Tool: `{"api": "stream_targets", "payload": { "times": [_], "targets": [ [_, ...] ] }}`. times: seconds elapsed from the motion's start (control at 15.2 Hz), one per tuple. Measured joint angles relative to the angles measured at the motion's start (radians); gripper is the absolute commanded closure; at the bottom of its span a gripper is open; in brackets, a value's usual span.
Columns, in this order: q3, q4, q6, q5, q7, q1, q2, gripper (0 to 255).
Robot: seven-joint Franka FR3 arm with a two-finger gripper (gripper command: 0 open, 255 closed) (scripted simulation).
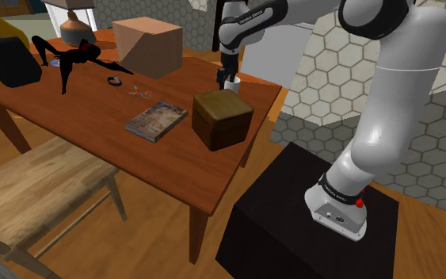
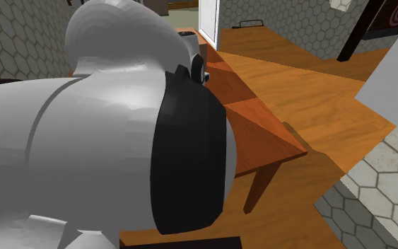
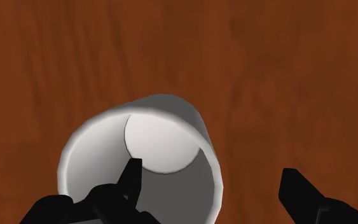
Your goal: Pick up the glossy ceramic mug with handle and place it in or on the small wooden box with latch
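Your gripper (image 3: pixel 210 168) stands wide open, one finger inside the mug (image 3: pixel 161 137) and one outside its wall, holding nothing. The mug rests on the table (image 1: pixel 86 119), at the box's (image 1: pixel 223 119) twelve o'clock in the shoulder view. Grasp, lift and placing all remain.

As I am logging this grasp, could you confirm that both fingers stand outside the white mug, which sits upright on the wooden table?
Not quite: the fingers do not both stand outside. The wrist view shows one inside the rim of the white mug and the other outside its wall, apart from it. The mug does sit upright on the wooden table.
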Motion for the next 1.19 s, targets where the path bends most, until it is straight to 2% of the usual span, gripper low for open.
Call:
{"api": "stream_targets", "payload": {
  "times": [0.46,0.53,1.19],
  "targets": [
    [0.000,-0.008,0.019,0.001,-0.002,-0.002,0.011,0],
    [0.000,-0.008,0.019,0.001,-0.002,-0.002,0.011,255],
    [0.000,-0.008,0.019,0.001,-0.002,-0.002,0.011,255]
  ]
}}
